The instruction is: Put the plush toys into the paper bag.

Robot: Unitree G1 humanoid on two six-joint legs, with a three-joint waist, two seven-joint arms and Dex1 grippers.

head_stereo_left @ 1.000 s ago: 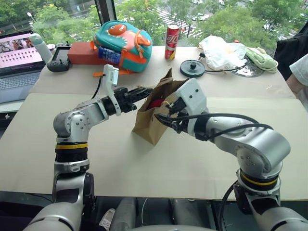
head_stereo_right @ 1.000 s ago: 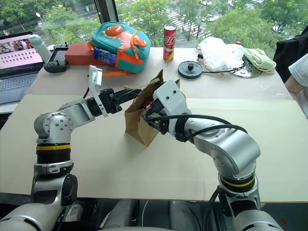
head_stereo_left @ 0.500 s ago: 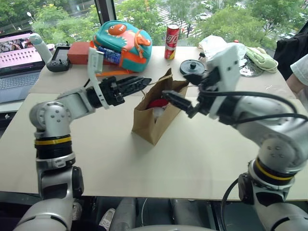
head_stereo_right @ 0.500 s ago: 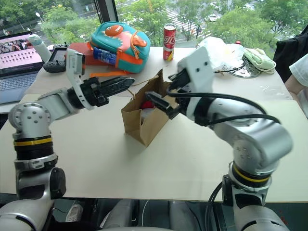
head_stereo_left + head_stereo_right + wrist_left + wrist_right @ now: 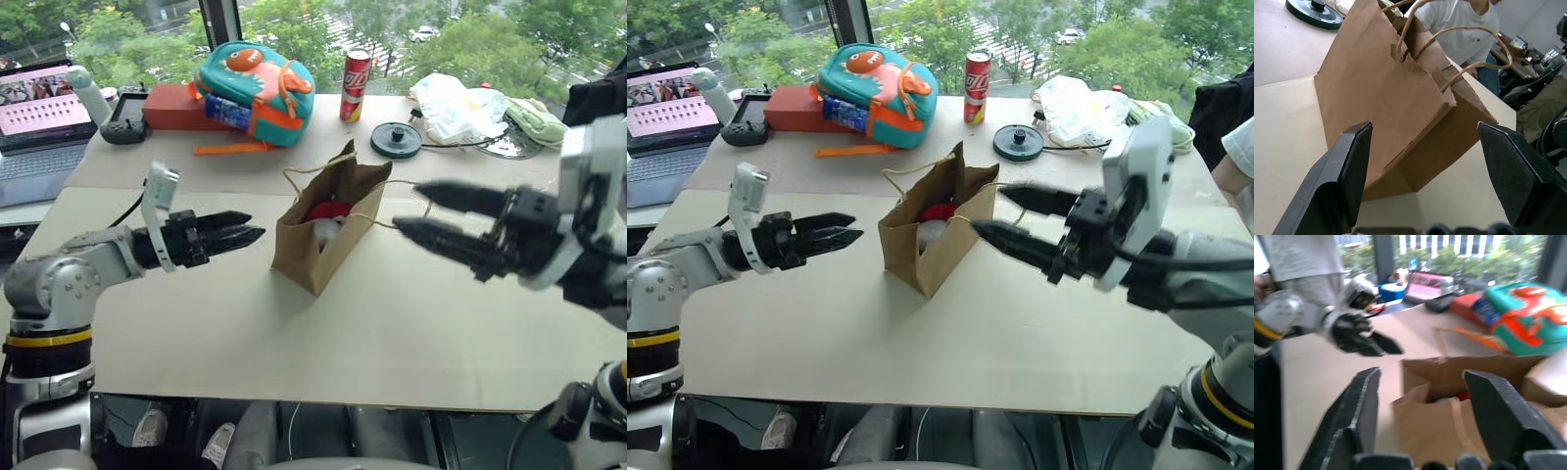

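Both grippers, left (image 5: pixel 838 236) and right (image 5: pixel 1004 217), have withdrawn from the paper bag (image 5: pixel 931 240), jaws open, empty; plush toys (image 5: pixel 933 223) inside. Placing appears done; next, move back in toward the bag.

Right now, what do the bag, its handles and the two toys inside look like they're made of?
Paper bag: matte brown kraft paper, creased, serrated top edge. Handles: tan twisted cord, probably paper. Red toy and pale toy: soft, fuzzy-looking fabric, likely plush; mostly hidden by the bag walls.
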